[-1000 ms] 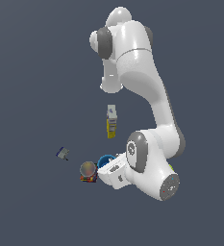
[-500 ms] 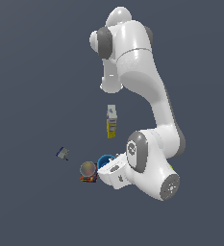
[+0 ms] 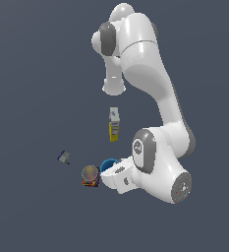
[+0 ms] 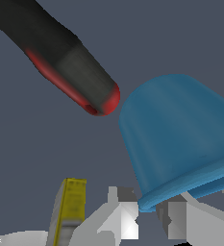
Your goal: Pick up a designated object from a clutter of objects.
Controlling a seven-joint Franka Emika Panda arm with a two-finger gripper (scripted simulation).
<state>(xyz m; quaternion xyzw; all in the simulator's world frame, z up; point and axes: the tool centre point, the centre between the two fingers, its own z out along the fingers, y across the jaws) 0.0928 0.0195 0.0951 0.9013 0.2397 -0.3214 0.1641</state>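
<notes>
The bright blue cup (image 3: 107, 164) lies in the clutter, half hidden by my white hand in the exterior view. In the wrist view the cup (image 4: 180, 139) fills much of the picture, with its lipped rim toward my fingers. My gripper (image 4: 146, 216) has its two grey fingertips close together on either side of the rim's edge, shut on the cup. In the exterior view the gripper (image 3: 110, 173) is low over the cup, its fingertips hidden by the hand.
The grey-topped can (image 3: 90, 174) with a red base stands right beside the cup. A black and red screwdriver handle (image 4: 68, 65) lies near the cup. The yellow-and-white box (image 3: 114, 125) and the small blue-grey clamp (image 3: 63, 157) sit apart.
</notes>
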